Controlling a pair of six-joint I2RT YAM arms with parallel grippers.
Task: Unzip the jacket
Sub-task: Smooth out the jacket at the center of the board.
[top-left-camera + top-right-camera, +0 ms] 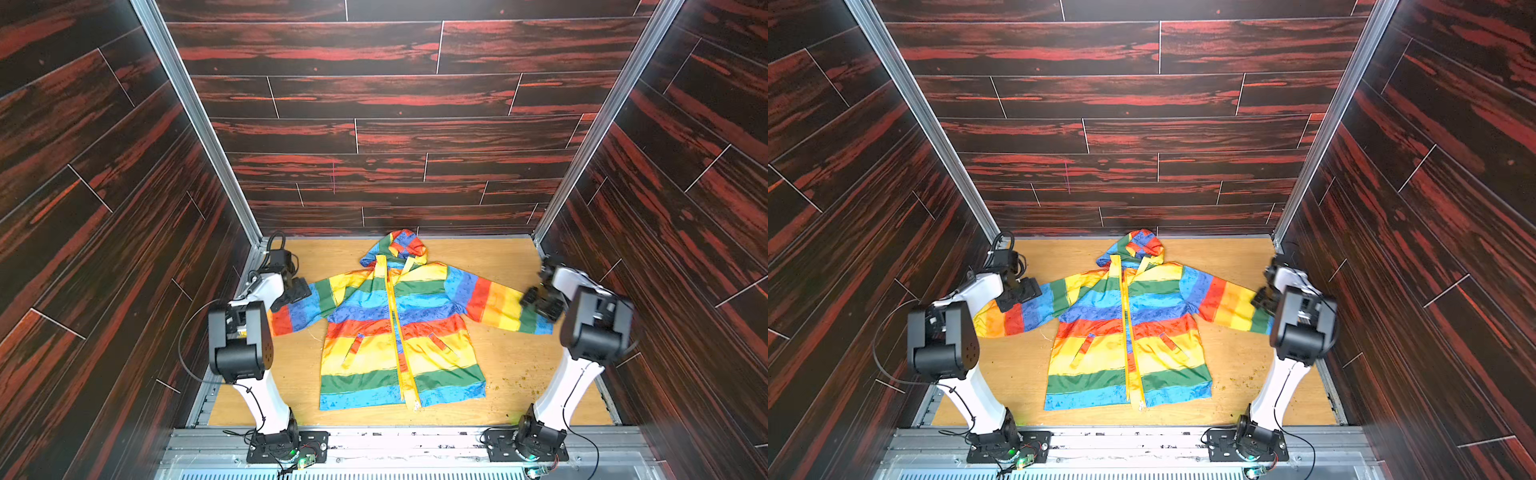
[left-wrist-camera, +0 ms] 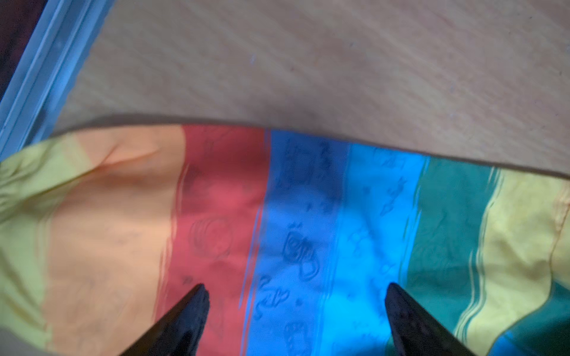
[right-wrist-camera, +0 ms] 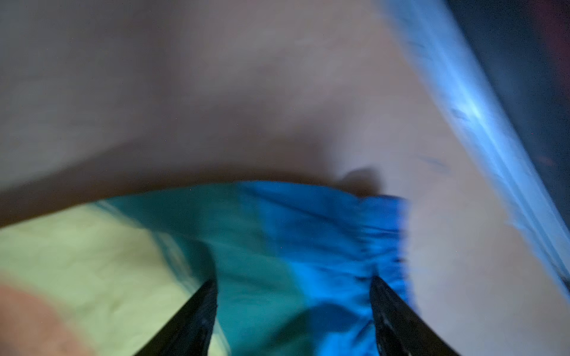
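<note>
The jacket (image 1: 365, 357) (image 1: 1096, 357) lies flat and face up on the wooden table (image 1: 498, 257), hood towards the back wall and both sleeves spread out sideways. Its yellow zipper (image 1: 399, 332) (image 1: 1128, 328) runs down the middle from collar to hem, and the two front halves lie together along it. My left gripper (image 1: 293, 291) (image 2: 296, 289) hovers open over the red and blue bands of one sleeve (image 2: 277, 200). Over the green and blue cuff (image 3: 308, 231) of the other sleeve, my right gripper (image 1: 536, 301) (image 3: 293, 282) is open too; that view is blurred. Neither holds fabric.
Dark red wood-patterned walls (image 1: 374, 137) close in the table at the back and both sides, with aluminium posts (image 1: 199, 124) in the corners. The arm bases (image 1: 286, 444) stand on a metal rail along the front edge. Small crumbs (image 1: 519, 378) lie near the right arm.
</note>
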